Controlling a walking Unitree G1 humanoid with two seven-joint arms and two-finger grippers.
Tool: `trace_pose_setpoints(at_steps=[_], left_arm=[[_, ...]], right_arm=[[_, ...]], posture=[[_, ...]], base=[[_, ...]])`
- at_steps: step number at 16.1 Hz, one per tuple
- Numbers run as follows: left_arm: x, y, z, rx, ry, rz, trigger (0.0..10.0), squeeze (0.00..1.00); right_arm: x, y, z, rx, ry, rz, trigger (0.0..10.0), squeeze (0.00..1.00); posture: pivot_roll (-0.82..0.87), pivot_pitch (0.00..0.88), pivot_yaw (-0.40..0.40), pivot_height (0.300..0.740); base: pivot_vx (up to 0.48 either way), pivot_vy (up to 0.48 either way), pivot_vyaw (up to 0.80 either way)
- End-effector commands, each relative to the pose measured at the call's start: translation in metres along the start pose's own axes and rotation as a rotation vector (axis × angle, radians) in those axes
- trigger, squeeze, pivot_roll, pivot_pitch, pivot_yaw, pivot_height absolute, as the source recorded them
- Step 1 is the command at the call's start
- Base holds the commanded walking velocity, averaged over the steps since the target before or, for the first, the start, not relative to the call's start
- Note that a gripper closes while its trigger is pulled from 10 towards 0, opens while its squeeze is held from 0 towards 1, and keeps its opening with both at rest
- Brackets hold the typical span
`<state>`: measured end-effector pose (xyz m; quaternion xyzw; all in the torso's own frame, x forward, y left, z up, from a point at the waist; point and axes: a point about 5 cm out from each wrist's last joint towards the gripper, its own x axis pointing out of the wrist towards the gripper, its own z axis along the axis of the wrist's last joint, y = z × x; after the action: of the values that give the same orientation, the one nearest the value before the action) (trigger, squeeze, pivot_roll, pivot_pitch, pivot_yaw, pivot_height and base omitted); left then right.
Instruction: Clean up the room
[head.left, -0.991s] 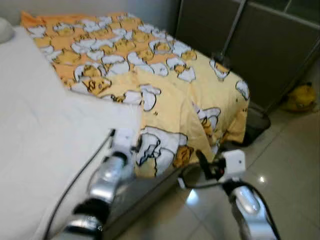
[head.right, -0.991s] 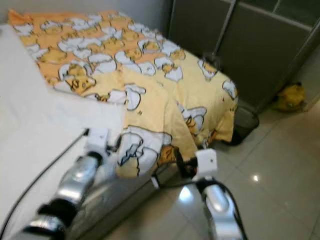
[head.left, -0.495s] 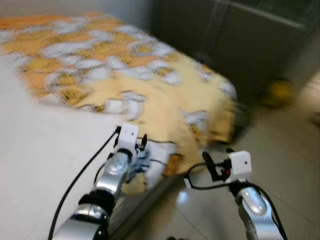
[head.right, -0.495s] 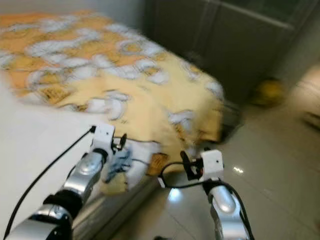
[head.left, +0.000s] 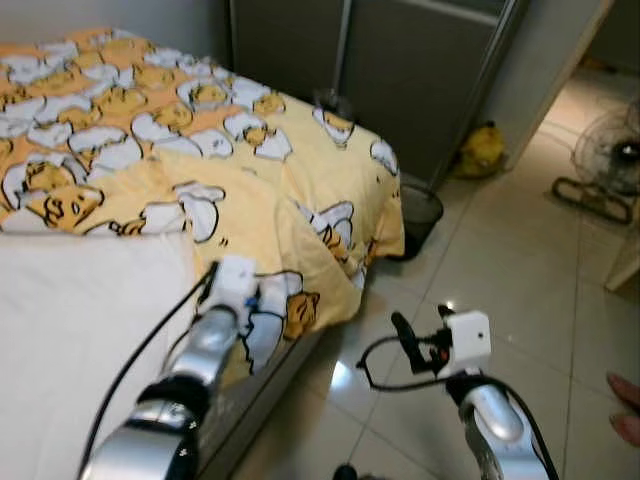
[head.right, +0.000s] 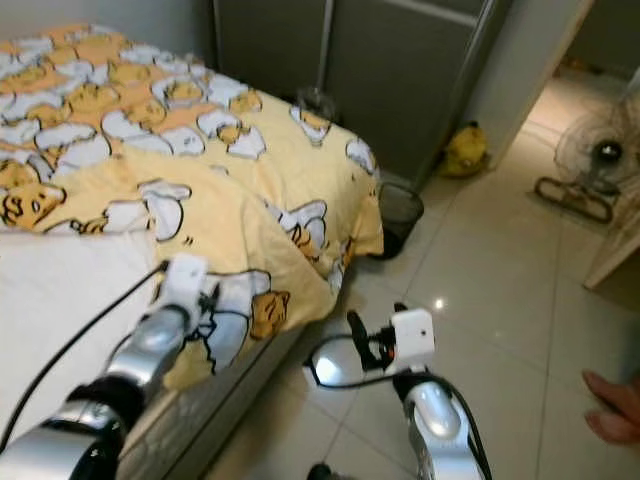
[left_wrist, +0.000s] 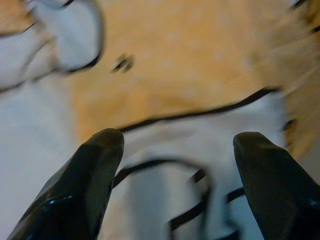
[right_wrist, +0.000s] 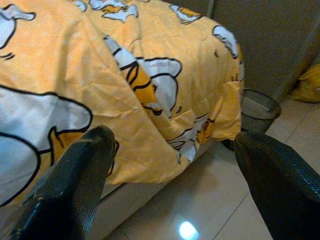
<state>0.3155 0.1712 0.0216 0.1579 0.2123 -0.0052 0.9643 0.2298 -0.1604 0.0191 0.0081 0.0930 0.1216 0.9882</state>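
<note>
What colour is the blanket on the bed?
Yellow-orange blanket with white cartoon egg pictures; clearest in left eye view.

A dark mesh wastebasket (head.left: 419, 215) stands on the glossy tile floor (head.left: 500, 260) just beside the bed's far corner. Farther right, a yellow bag (head.left: 481, 151) sits against the dark wardrobe doors (head.left: 420, 70), w/ a floor fan (head.left: 605, 165) at far right. A person's bare toes (head.left: 625, 405) show at the near right edge.
</note>
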Motion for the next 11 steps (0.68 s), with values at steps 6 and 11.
trace_pose_setpoints(at_steps=[6,11], left_arm=[[-0.013,0.008,-0.025,-0.08,0.002,0.14,10.0,0.0],[-0.02,-0.002,-0.051,-0.276,0.139,0.149,10.0,0.0]], right_arm=[[-0.002,0.002,-0.002,0.002,0.02,0.042,10.0,0.0],[0.001,0.003,0.008,0.021,-0.018,0.049,10.0,0.0]], posture=[[0.04,0.0,-0.079,0.74],[0.02,0.0,-0.077,0.74]], base=[[0.0,0.0,0.0],[0.0,0.0,0.0]])
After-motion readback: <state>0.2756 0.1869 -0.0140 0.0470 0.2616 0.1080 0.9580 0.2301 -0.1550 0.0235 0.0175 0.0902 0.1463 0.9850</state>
